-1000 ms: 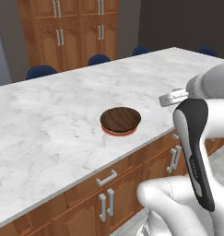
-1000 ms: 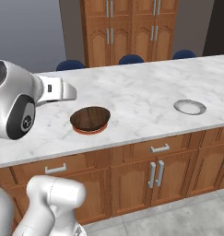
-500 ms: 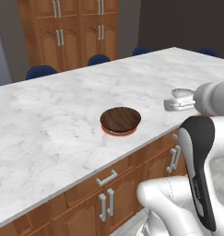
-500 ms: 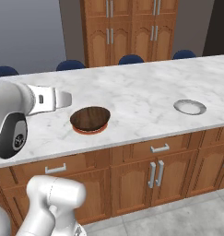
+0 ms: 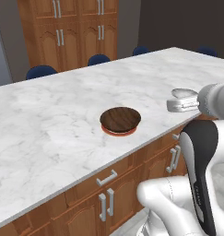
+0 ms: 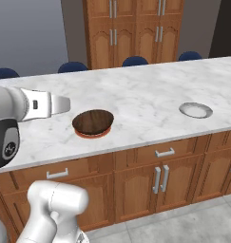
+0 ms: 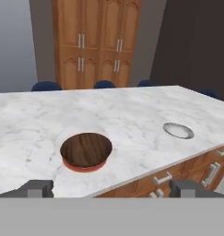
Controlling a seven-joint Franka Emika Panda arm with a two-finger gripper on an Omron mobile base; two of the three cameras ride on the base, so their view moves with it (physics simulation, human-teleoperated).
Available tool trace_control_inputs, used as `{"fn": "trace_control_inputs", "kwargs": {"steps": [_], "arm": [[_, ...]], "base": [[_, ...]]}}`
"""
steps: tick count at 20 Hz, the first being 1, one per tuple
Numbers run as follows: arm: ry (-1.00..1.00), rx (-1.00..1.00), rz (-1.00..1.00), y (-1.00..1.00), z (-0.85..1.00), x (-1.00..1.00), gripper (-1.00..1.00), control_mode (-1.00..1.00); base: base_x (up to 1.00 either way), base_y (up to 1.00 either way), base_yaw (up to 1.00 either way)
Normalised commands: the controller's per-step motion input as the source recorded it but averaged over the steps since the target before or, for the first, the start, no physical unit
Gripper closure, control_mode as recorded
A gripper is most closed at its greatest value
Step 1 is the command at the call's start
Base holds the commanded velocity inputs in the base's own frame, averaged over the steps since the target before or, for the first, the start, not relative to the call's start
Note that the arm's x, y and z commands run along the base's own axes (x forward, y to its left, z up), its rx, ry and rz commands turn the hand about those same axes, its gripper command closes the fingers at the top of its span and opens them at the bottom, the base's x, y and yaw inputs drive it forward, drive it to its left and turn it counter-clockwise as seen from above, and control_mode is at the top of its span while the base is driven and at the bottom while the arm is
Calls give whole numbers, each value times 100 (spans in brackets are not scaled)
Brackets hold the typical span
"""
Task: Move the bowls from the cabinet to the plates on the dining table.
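Nearest the camera on the hand [image 7: 111, 190], the two fingertips [image 7: 37, 188] are seen spread as wide as they go, with nothing between them; the hand is held level, off the near edge of the surface [image 7: 35, 117]. Just beyond that edge, the wood-grained bowl [image 7: 86, 150] is seated on the red-rimmed plate [image 7: 81, 168], so that half of the job is judged done. To the right of that bowl, well apart from it, the pale grey plate [image 7: 178, 130] lies bare near the same front edge. The red bowl is judged to be in the cabinet yet, so the step in hand is taken to be a withdrawal from the surface. It is best done by drawing the hand straight back and clear of the seated bowl before any wide swing, so that bowl and plate are not nudged. Behind the surface, past the blue chairs [image 7: 46, 85], tall arched cupboards [image 7: 97, 46] are seen.
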Motion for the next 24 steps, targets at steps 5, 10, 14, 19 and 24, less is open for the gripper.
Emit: {"fn": "trace_control_inputs", "kwargs": {"steps": [5,10,14,19,24], "arm": [[0,0,0,0,0,0,-100,100],[0,0,0,0,0,0,-100,100],[0,0,0,0,0,0,-100,100],[0,0,0,0,0,0,-100,100],[0,0,0,0,0,0,-100,100]], "base": [[-27,3,2],[-23,27,3],[-18,38,7],[-28,37,13],[-28,38,20]]}}
